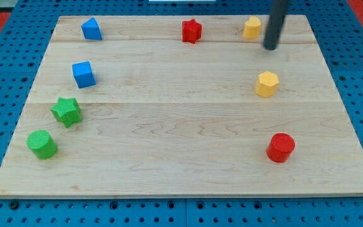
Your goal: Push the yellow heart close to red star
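The yellow heart [252, 28] lies near the board's top edge, right of centre. The red star [191, 30] lies at the top centre, about a hand's width to the heart's left. My rod comes down from the view's top and my tip [270, 47] rests on the board just right of and slightly below the yellow heart, close to it.
A yellow hexagon [266, 84] lies below my tip. A red cylinder [281, 147] is at the lower right. A blue block [91, 29] and a blue cube [84, 74] are at the upper left. A green star [67, 111] and a green cylinder [41, 144] are at the lower left.
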You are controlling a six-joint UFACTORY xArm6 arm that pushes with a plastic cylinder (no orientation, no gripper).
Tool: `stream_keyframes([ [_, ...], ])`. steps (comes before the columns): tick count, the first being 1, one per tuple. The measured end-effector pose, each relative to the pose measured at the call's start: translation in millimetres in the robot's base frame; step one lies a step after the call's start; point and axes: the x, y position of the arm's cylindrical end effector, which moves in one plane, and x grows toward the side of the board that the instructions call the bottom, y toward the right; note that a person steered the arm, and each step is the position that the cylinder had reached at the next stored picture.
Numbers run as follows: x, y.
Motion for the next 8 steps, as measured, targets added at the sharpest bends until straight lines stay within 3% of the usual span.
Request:
stream_keyframes([
  [1, -26, 74],
  [2, -74, 79],
  [4, -81, 74],
  [8, -58, -66],
])
